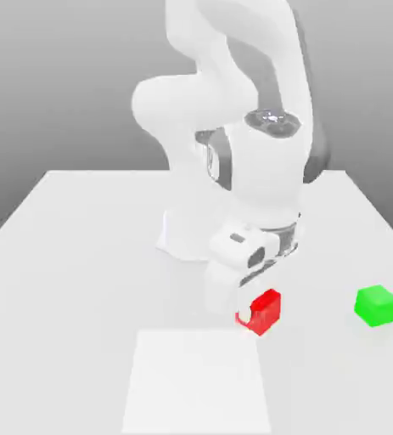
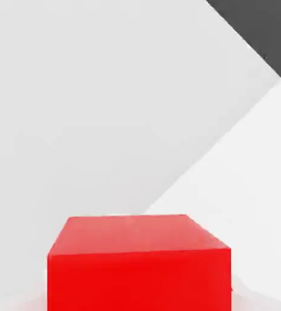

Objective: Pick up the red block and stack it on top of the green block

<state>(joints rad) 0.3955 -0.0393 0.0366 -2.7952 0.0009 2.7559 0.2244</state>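
The red block point(image 1: 266, 311) is a small glossy cube held above the white table, just right of centre in the exterior view. My gripper point(image 1: 247, 313) holds it and covers the block's near-left side. In the hand view the red block point(image 2: 139, 264) sits very close, its top face and one side face showing. The green block point(image 1: 376, 306) rests on the table by itself, well off to the exterior view's right of the red block and away from the gripper.
The arm's white base point(image 1: 187, 238) stands on the table point(image 1: 81, 255) behind the red block. A lighter white rectangular patch point(image 1: 199, 382) lies on the table in front of the gripper. The table's right edge runs close past the green block.
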